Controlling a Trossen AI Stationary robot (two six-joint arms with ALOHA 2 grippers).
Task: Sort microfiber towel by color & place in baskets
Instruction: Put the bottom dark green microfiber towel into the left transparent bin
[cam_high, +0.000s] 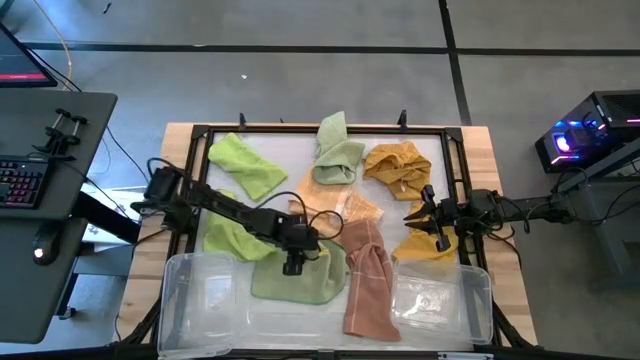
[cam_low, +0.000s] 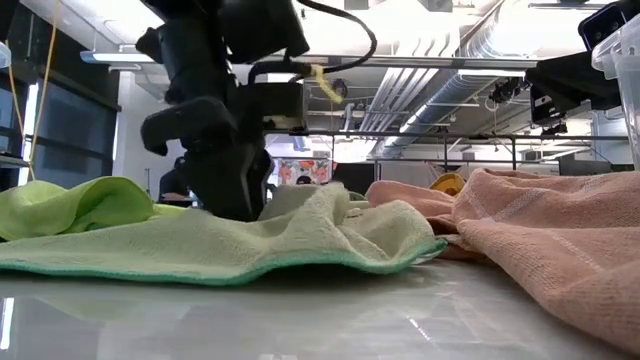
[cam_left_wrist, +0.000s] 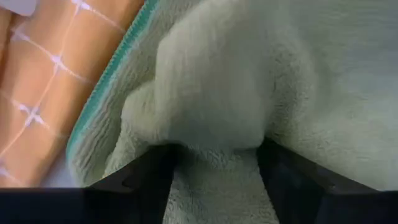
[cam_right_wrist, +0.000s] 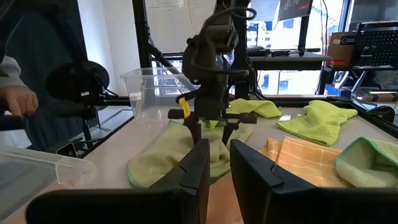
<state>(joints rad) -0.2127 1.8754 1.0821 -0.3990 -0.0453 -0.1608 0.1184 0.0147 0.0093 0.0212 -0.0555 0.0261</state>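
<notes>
Pale green towel (cam_high: 300, 280) long axis crosswise

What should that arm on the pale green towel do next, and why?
Probably finish closing on the fold, then lift straight up a little. The left end effector is down on the pale green towel, and the left wrist view shows a fold of it bunched between the fingers, which are still closing, so it isn't gripped yet. Raising it would free the towel from the pink towel beside it before carrying it to the left basket.

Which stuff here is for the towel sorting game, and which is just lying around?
For the job:
- pale green towel, between the left gripper's closing fingers
- pink towel
- yellow towel
- left basket
- right basket

Just lying about:
- keyboard
- lit computer box
</notes>
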